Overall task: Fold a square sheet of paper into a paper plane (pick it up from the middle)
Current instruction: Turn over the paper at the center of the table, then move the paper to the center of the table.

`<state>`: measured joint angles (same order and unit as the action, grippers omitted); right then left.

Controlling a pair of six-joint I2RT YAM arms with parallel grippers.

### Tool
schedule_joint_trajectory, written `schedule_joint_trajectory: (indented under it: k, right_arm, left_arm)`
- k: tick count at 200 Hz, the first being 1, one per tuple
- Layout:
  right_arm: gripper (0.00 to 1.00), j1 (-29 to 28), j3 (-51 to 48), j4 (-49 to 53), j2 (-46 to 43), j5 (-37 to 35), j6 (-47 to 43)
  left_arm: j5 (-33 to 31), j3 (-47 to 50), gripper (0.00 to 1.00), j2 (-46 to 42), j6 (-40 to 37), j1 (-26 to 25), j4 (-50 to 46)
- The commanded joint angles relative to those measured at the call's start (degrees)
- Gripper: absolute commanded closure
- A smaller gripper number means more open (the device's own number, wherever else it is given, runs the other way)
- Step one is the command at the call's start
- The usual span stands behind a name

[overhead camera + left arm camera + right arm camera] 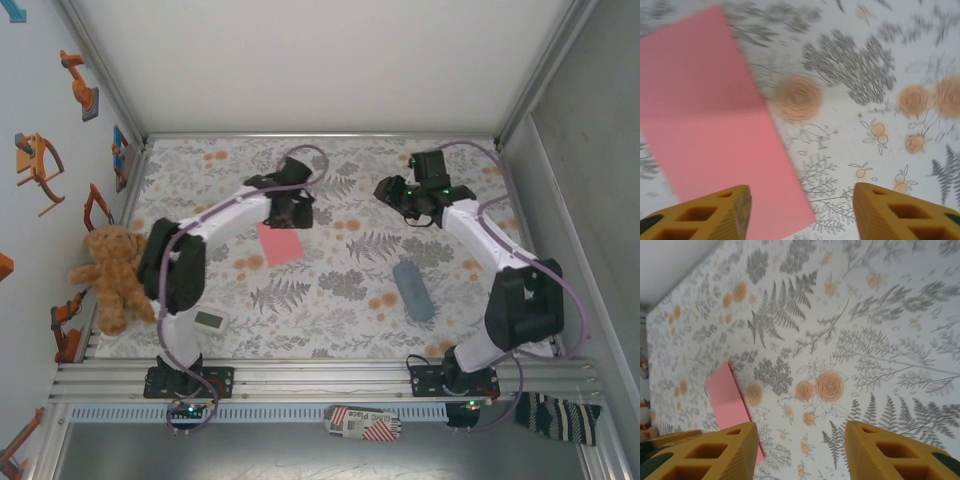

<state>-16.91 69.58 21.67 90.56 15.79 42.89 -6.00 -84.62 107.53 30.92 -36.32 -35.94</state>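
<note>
The salmon-pink square sheet of paper lies flat on the floral tablecloth, left of centre. My left gripper hovers over its right side, open and empty. In the left wrist view the paper spreads across the left side, its right corner reaching between my yellow fingers. My right gripper is open over bare cloth toward the back right, well away from the sheet. In the right wrist view the paper lies at the left, partly behind my left fingertip.
A grey-blue oblong pouch lies right of centre. A teddy bear sits at the table's left edge, and a small white box rests near the left arm's base. White walls close in the back and sides.
</note>
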Motion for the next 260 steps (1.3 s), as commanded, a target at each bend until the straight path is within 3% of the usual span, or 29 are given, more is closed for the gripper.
schedule_joint_trajectory:
  k: [1,46,84,134,188,260]
  right_arm:
    - [0.55,-5.01,4.33,1.15,6.16,4.18,-2.12]
    - [0.62,-16.29,14.35,-2.04,20.82,7.58,-0.82]
    - [0.66,-21.15,23.17,-5.11,33.21,8.18,1.61]
    - [0.67,-22.82,32.61,-4.44,43.29,9.05,2.37]
    - [0.68,-22.26,26.13,-3.00,42.30,7.05,2.15]
    - [0.70,-15.77,1.53,-8.13,23.73,5.60,3.47]
  left_arm:
    - [3.97,7.75,0.38,-7.50,6.24,4.67,6.09]
    - [-0.78,19.81,0.20,-18.55,10.59,11.95,6.22]
    - [-2.24,25.83,0.01,-24.24,11.82,15.34,7.25]
    - [-0.65,27.76,0.04,-26.04,13.25,17.58,8.17]
    - [2.69,28.11,0.04,-25.57,13.72,17.60,10.37]
    - [16.14,33.40,0.04,-23.46,19.59,16.52,22.37]
